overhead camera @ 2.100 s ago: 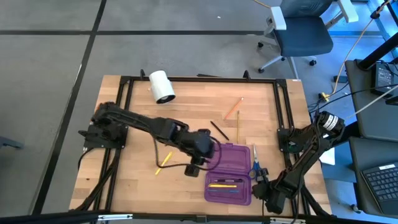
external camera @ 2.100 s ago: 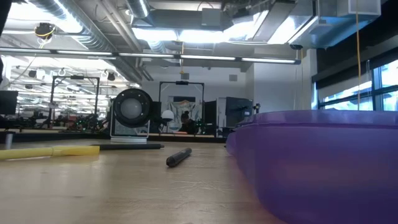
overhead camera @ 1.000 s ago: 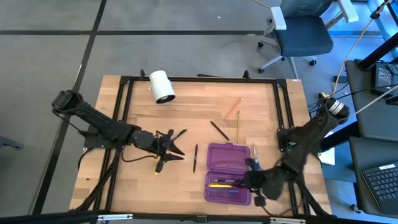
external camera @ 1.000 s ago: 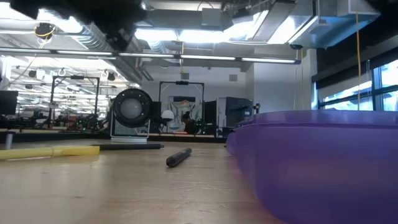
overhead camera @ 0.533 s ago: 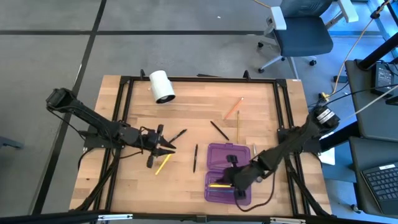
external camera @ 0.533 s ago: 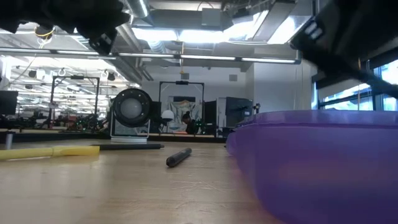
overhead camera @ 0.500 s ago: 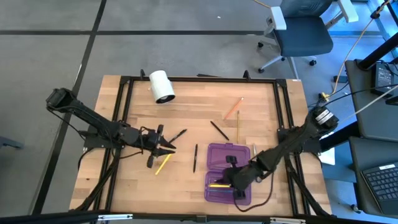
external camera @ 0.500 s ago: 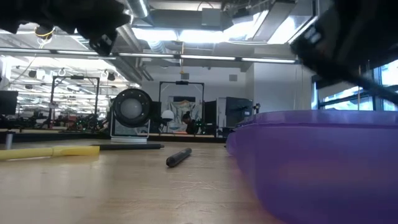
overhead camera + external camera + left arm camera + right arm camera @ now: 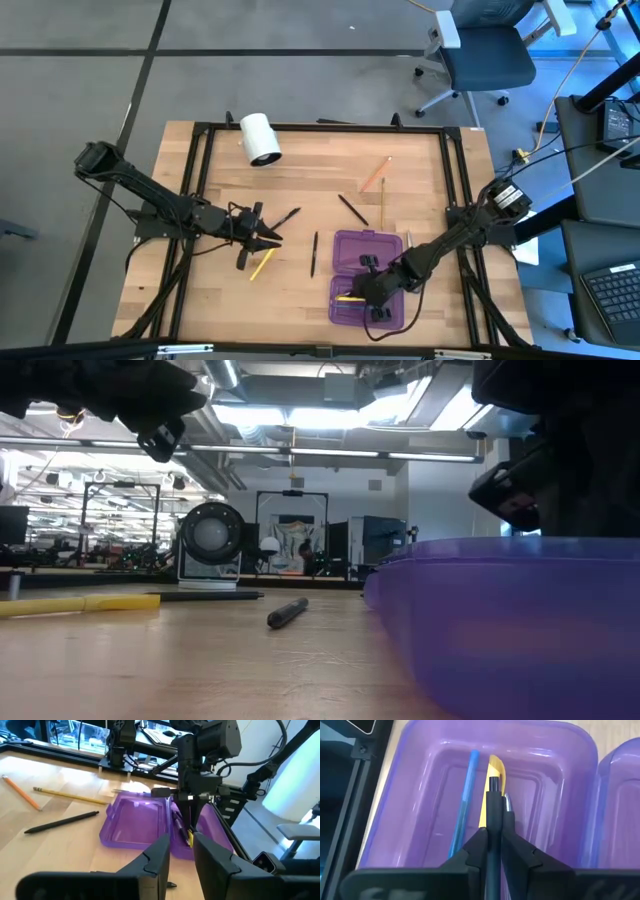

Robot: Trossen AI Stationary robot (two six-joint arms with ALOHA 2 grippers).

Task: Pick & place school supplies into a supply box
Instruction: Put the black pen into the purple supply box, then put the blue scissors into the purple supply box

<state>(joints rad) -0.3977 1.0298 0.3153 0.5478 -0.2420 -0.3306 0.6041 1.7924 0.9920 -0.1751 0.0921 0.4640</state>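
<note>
The purple supply box [image 9: 367, 278] lies open on the table's near side. Its near half [image 9: 420, 800] holds a blue pen [image 9: 465, 800], a yellow pen [image 9: 496, 772] and a grey one. My right gripper [image 9: 372, 290] stands over that half, shut on a black pen [image 9: 492, 810]. My left gripper [image 9: 264, 238] hovers open to the box's left, above a yellow pen [image 9: 262, 264] and a black pen [image 9: 287, 216]. Another black pen [image 9: 313, 253] lies flat beside the box. Only the scissors' blades show, just right of the box. My right gripper pinches the black pen's shaft [image 9: 491, 837] between its two fingers, coming from above and pointing down. The pen lies along the fingers and sticks out beyond them, near upright in the left wrist view. Its free end [image 9: 493, 782] is low over the yellow pen; whether it touches, I cannot tell.
On the far half of the table lie a black pen [image 9: 351, 209], a wood-tone pencil [image 9: 382, 198] and an orange pencil [image 9: 374, 173]. A white roll [image 9: 260, 138] sits at the far left. A black frame rail [image 9: 455, 190] borders the table.
My right gripper has swung from the near right beside the box toward the table's left, and now stands over the box's near half, a little higher than before. My left gripper has drawn back a little toward the table's left edge. The pens on the table have stayed put.
</note>
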